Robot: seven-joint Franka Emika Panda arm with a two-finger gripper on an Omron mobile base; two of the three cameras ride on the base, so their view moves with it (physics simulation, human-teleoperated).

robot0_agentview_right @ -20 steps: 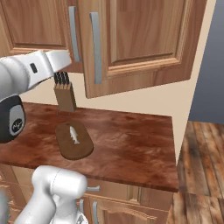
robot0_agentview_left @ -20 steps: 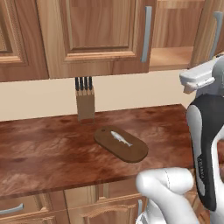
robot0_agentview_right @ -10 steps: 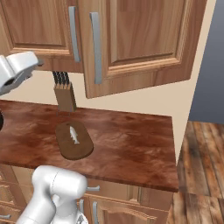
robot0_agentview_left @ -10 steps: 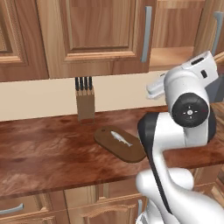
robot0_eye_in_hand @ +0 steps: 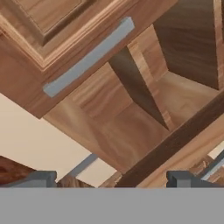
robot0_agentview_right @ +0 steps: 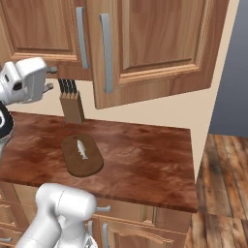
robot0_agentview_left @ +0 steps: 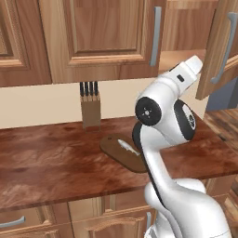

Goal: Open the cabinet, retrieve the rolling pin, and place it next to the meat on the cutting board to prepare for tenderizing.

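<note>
A: Why is the arm raised so high?

B: I think it aims at the inside of the cabinet [robot0_agentview_left: 111, 37]. The right door [robot0_agentview_left: 222, 46] stands swung out, so the shelf behind it is reachable. The gripper [robot0_eye_in_hand: 111, 179] points into this opening, its two fingers wide apart, with nothing between them.

A: And the rolling pin? Where is it?

B: I cannot find it. In the hand view the open compartment has bare wooden walls, a horizontal shelf and a shelf floor, but no rod that I can make out. Perhaps it lies in a part which is hidden from this angle.

A: Why is the left door [robot0_agentview_left: 104, 39] closed?

B: Probably the open side is enough for the reach. Its grey bar handle [robot0_agentview_left: 156, 36] is untouched.

A: And the place for the pin?

B: The cutting board [robot0_agentview_right: 82, 157] lies flat on the countertop [robot0_agentview_right: 145, 155], a dark oval. The meat [robot0_agentview_right: 82, 148], a small silvery fish shape, lies near its middle, so free board is beside it. The knife block [robot0_agentview_right: 71, 102] stands behind, near the wall, apart from the board.
</note>
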